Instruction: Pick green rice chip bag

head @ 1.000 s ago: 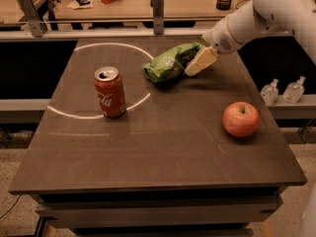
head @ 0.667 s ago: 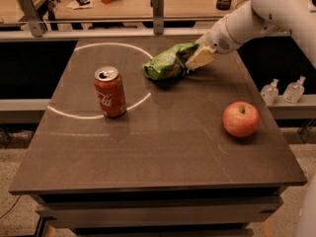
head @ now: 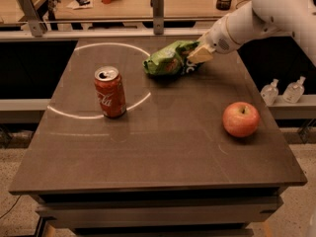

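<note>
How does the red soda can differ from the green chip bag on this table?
The red can stands upright, while the green rice chip bag stretches out sideways. The can is a smooth, rigid cylinder; the bag is crumpled and longer. The can stands free, while the bag has the hand at its right end. Both look glossy.

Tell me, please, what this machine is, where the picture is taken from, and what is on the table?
The white limb at the upper right is a robot arm; its tip is a two-finger gripper. The single camera looks down on the dark table from its near side; where it is mounted is not known. On the table stand a red can at the left and an apple at the right. The green rice chip bag lies toward the far edge. The gripper is at the bag's right end; whether it actually holds the bag cannot be told.
</note>
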Robot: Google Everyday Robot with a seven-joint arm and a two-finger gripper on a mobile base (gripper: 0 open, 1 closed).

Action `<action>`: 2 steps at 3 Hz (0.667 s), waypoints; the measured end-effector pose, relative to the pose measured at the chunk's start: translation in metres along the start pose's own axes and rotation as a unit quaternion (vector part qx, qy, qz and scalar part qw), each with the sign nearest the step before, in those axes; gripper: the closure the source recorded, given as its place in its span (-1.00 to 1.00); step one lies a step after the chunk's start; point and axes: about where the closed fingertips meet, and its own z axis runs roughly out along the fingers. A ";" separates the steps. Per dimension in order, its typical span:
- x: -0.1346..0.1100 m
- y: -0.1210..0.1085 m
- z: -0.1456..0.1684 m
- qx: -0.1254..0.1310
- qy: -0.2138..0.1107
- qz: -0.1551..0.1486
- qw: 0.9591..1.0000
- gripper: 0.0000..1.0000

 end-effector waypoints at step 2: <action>-0.034 -0.010 -0.038 0.071 -0.110 0.047 0.990 1.00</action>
